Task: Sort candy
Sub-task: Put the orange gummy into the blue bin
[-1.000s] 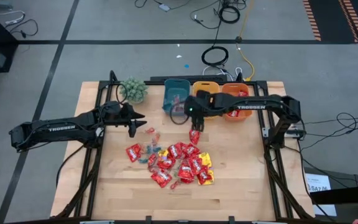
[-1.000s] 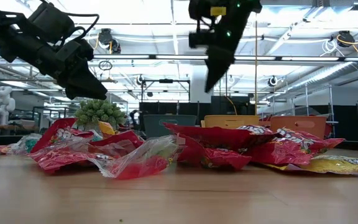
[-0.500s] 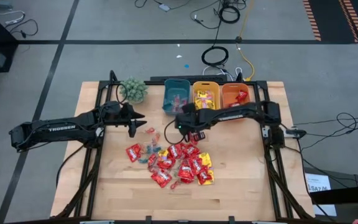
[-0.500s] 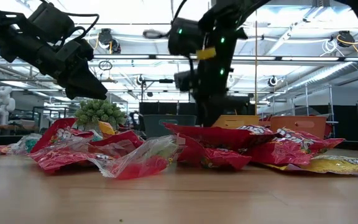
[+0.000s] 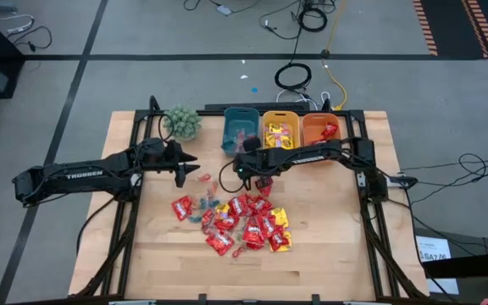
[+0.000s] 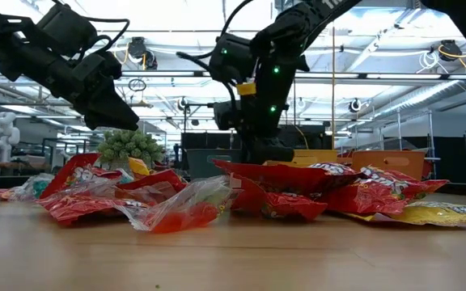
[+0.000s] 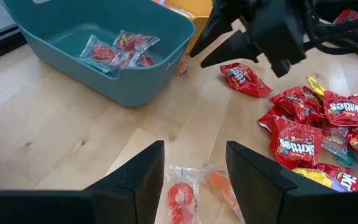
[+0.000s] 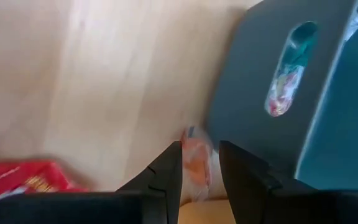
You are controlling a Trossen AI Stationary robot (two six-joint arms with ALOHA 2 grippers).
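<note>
The right gripper (image 5: 242, 167) was down at the tabletop just in front of the teal bin (image 5: 241, 131), and from its own wrist camera its two dark fingers (image 8: 166, 171) stood a little apart with a small pale orange sweet (image 8: 196, 163) lying between them; I could not tell whether they had actually pinched it or were only straddling it. That sweet lay on the wood right beside the teal bin's wall (image 8: 272, 93), through whose handle slot a wrapped piece showed. The left gripper (image 5: 185, 166) hung above the table to the left of the pile, its fingers (image 7: 138, 177) parted with nothing between them, and under it lay two clear-wrapped sweets (image 7: 180, 198), one red and one orange. The candy pile (image 5: 235, 222) sat in the middle of the table, mostly shiny red packets (image 7: 298, 142) with a few yellow packets (image 5: 279, 218) at its right edge and paler pieces mixed in. One red packet (image 7: 244, 79) lay apart from the heap, near the right gripper. Inside the teal bin a few clear-wrapped sweets (image 7: 118, 50) rested on the floor. The yellow bin (image 5: 280, 130) and the orange bin (image 5: 321, 129) stood in a row to the right of the teal one, each holding some candy, and a small green plant (image 5: 182, 122) stood at the table's back left
</note>
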